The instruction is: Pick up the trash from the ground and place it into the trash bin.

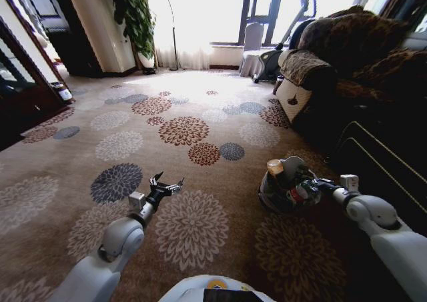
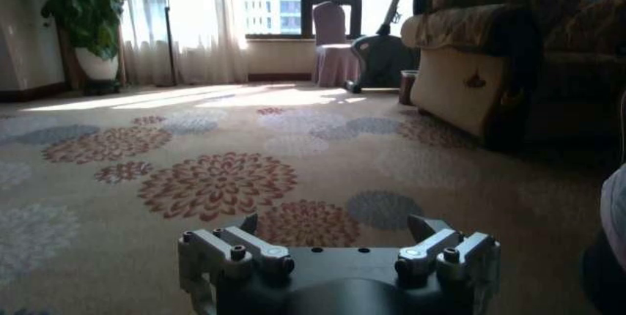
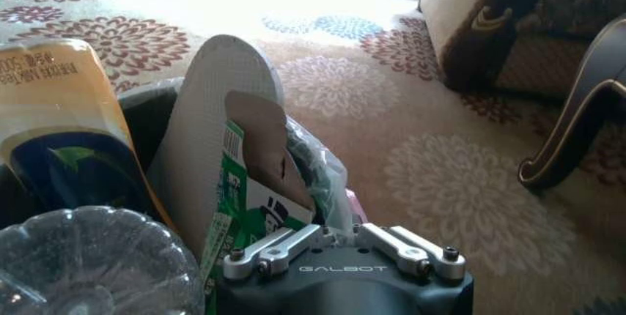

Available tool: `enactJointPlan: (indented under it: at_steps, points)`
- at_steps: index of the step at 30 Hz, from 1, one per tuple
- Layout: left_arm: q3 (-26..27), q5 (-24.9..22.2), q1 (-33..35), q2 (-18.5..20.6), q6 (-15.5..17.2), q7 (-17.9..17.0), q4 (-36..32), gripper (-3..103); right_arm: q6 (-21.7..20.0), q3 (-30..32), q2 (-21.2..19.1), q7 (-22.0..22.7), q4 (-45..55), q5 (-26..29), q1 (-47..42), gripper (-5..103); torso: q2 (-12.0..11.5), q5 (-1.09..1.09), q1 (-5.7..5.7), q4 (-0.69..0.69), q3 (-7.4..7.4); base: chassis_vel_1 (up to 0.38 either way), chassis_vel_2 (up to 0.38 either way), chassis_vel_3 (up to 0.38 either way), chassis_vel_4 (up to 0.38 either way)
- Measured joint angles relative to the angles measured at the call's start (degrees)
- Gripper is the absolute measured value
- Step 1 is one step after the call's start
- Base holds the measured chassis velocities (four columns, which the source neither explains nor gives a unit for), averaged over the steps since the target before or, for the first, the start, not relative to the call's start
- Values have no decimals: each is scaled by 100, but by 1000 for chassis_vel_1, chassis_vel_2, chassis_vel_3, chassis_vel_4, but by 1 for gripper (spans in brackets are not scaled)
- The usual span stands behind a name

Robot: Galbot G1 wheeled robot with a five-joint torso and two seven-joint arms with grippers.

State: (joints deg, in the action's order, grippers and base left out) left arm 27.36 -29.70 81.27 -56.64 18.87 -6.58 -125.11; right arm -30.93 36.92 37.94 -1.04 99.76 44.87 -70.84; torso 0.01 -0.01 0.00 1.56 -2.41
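- small round dark bin with grey crinkled liner (image 1: 283,197) hangs from the right gripper above the floral carpet (image 1: 193,229), packed with trash: yellow-orange packet (image 3: 69,132), green carton (image 3: 249,205), clear bottle (image 3: 93,264).
- right gripper (image 3: 342,245) is held at the rim, fingers nearly together, rim gripped; still holding the bin.
- left gripper (image 1: 167,185) is parked low, spread wide, empty.

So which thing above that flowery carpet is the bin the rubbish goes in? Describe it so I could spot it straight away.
Start at the brown patterned armchair on the right and come down the carpet toward the robot. The trash bin is the small round dark bucket under the right gripper. It is stuffed with litter: a yellow-orange packet, a green carton and a clear bottle.
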Motion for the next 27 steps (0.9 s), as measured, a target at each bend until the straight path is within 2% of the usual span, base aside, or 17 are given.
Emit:
enactJointPlan:
  at_steps: [9, 21, 25, 27]
  points:
    - [0, 0, 2, 0, 0, 0, 0, 100, 0, 0, 0, -1, 0, 0, -1, 1, 1, 1, -1, 0, 2, 230, -232, -226, 218]
    - [0, 0, -1, 0, 0, 0, 0, 100, 4, 0, 4, 0, 0, -3, -1, 1, -1, 1, 0, 2, -2, 14, -11, -16, 10]
    - [0, 0, 0, 0, 0, 0, 0, 100, 254, 115, 208, 2, 51, -169, -192, 1, -1, -3, 0, 0, 0, 0, 0, 0, 0]
    - [0, 0, 0, 0, 0, 0, 0, 100, 706, 323, 571, -1, 164, -469, -534, 1, -1, 5, 0, 0, 0, 0, 0, 0, 0]
